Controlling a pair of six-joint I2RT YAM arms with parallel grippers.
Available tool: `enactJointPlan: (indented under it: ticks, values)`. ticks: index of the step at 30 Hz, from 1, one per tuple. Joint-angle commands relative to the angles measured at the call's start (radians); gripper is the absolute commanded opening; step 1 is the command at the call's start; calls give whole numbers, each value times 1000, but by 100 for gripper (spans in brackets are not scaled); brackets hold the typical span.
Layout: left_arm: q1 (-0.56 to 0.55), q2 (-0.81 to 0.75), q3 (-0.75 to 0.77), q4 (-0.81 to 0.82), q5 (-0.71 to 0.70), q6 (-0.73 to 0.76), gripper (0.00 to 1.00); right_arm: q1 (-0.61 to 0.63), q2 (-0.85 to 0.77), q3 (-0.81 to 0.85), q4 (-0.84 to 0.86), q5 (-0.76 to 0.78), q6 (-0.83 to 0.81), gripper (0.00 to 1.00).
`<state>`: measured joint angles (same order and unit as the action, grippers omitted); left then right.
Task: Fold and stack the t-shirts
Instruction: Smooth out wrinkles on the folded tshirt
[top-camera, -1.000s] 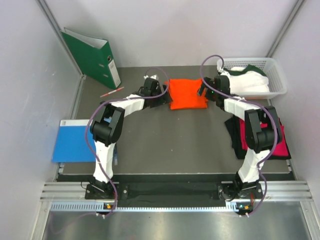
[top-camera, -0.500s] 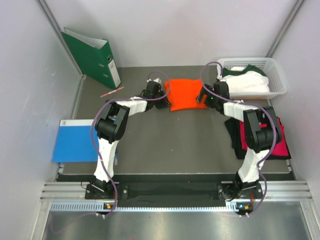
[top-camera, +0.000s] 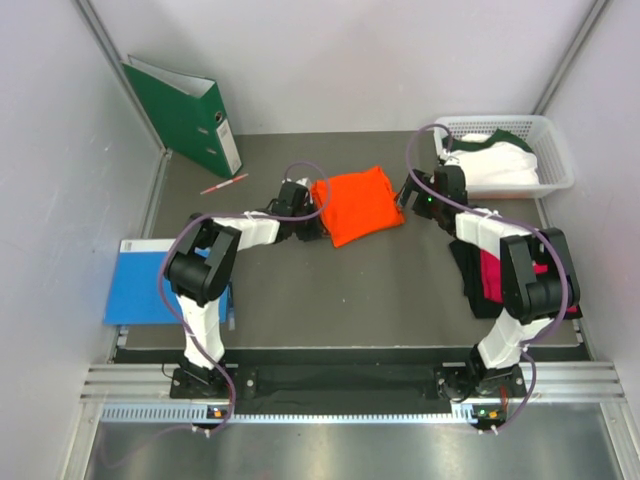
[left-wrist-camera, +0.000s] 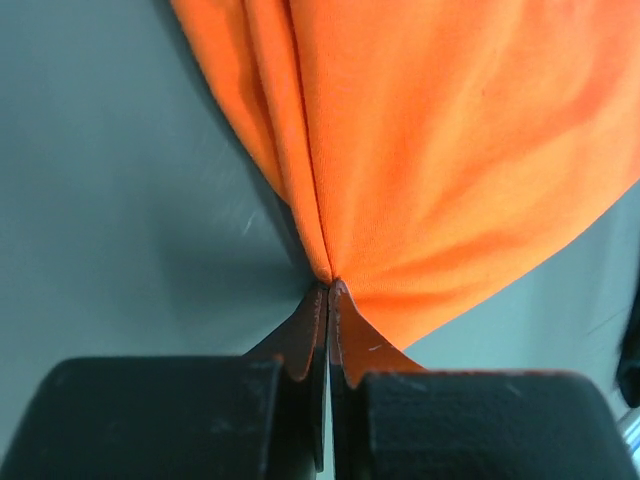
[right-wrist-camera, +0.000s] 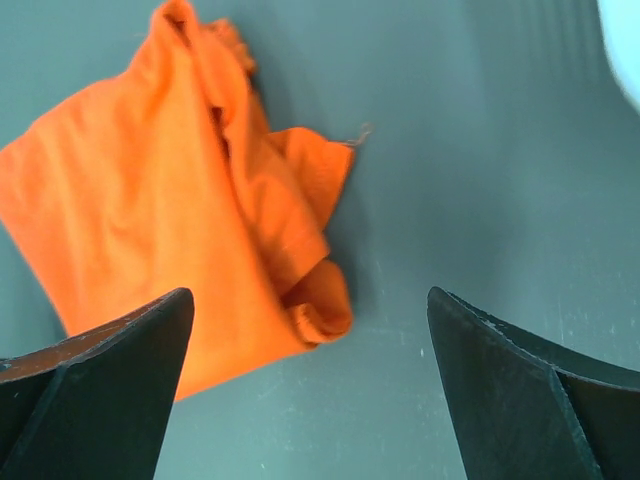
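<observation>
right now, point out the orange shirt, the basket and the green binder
orange t-shirt (top-camera: 360, 203), top view, middle of the folded cloth
basket (top-camera: 497, 120), top view, its far rim
green ring binder (top-camera: 177, 113), top view, its green cover

left arm (top-camera: 205, 268): white tubes with big black joints
right arm (top-camera: 522, 270): the same white and black
cables (top-camera: 409, 160): thin purple ones (one for each arm)
fingers (right-wrist-camera: 100, 380): black, pointy wedges
bases (top-camera: 197, 379): black, with tiny lights

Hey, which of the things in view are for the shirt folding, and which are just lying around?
For the job: orange t-shirt, magenta t-shirt, black t-shirt, white t-shirt with green trim.
Just lying about: green ring binder, blue folder, red pen.
</observation>
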<state>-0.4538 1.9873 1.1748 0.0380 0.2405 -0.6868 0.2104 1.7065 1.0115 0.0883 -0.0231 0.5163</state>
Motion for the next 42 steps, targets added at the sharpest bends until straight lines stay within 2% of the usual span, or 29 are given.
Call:
enactJointPlan:
  ticks: [1, 7, 8, 9, 10, 11, 12, 13, 14, 15, 16, 18, 20, 26, 29, 34, 42]
  values:
    - [-3, -82, -87, -151, -82, 72, 0, -6, -36, -17, 34, -20, -19, 100]
    - [-3, -195, -133, -239, -226, 134, 0, -3, 19, -16, 76, -46, -12, 100]
    - [-2, -212, -133, -248, -269, 141, 0, -2, 28, -14, 88, -51, -12, 97]
    - [-3, -228, -127, -254, -282, 148, 0, 4, 41, -8, 97, -52, -12, 82]
    - [-2, -257, -121, -263, -299, 150, 9, 7, 66, -2, 99, -49, -12, 66]
    - [-3, -268, -115, -273, -322, 151, 30, 9, 83, 13, 97, -46, -10, 52]
    - [-3, -289, -98, -288, -337, 150, 52, 12, 97, 21, 93, -38, -7, 26]
    - [-3, -301, -93, -294, -357, 145, 74, 14, 129, 30, 88, -38, -6, 14]
    - [-2, -312, -92, -293, -368, 145, 80, 15, 145, 51, 82, -40, -6, 5]
    - [-2, -329, -89, -288, -377, 158, 82, 23, 162, 61, 76, -23, -4, 0]
    - [-3, -335, -84, -293, -383, 159, 84, 27, 186, 71, 62, -20, -2, 0]
    - [-2, -349, -76, -291, -414, 168, 94, 43, 211, 97, 53, -8, -9, 0]
    - [0, -351, -64, -291, -446, 173, 97, 63, 248, 122, 34, -5, -15, 0]
    - [33, -303, -35, -203, -477, 165, 98, 118, 300, 148, 37, 18, -13, 0]
    - [58, -242, -9, -118, -448, 141, 98, 153, 323, 176, 16, 17, -13, 0]
    - [78, -72, 115, -101, -412, 128, 98, 191, 320, 170, 5, 18, 1, 0]
    - [90, 76, 207, 39, -342, 96, 91, 208, 312, 128, 7, 2, 14, 0]
